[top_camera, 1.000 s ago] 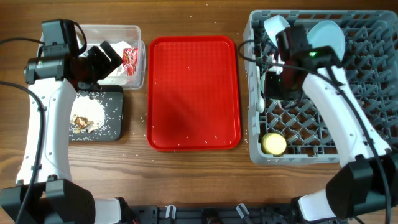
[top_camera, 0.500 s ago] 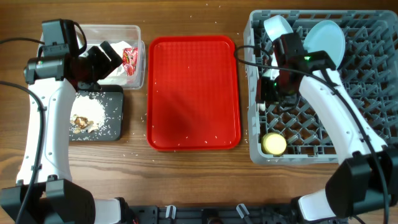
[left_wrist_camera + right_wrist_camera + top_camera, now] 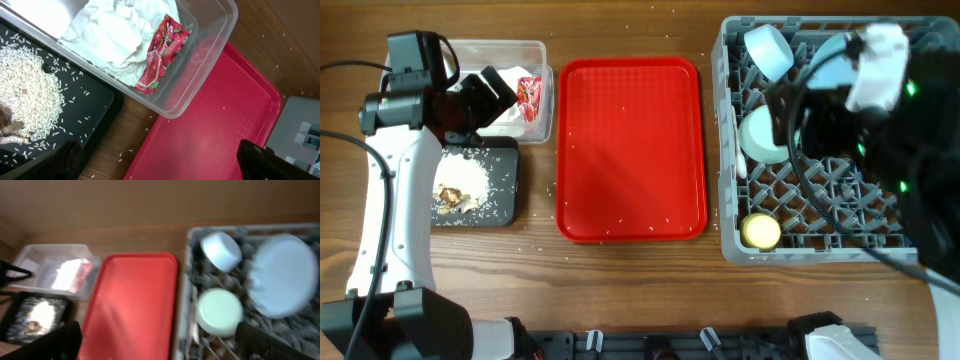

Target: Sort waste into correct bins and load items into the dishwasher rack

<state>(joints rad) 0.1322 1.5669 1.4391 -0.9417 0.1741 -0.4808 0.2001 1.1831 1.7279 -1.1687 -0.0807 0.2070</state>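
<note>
The grey dishwasher rack (image 3: pixel 732 150) holds a pale blue bowl (image 3: pixel 767 48), a pale green bowl (image 3: pixel 763 135) upside down, a yellow cup (image 3: pixel 761 231) and a blue plate (image 3: pixel 282 275). My right arm (image 3: pixel 880 70) hangs high over the rack, blurred, hiding much of it. The right gripper (image 3: pixel 157 342) is open and empty. The clear tub (image 3: pixel 200 75) contains the white napkin (image 3: pixel 110 35) and the red wrapper (image 3: pixel 162 52). Rice and brown scraps (image 3: pixel 455 190) lie on the black tray (image 3: pixel 505 160). My left gripper (image 3: pixel 160 160) stands open beside the tub.
A flat red tray (image 3: pixel 630 150) lies between the bins and the rack, with a few rice grains on it. More grains are scattered on the wooden table (image 3: pixel 535 250) around the black tray. The rack fills the right side.
My right gripper has opened and let go of the pale green bowl in the rack, then risen high toward the overhead camera. The left arm has not moved.
</note>
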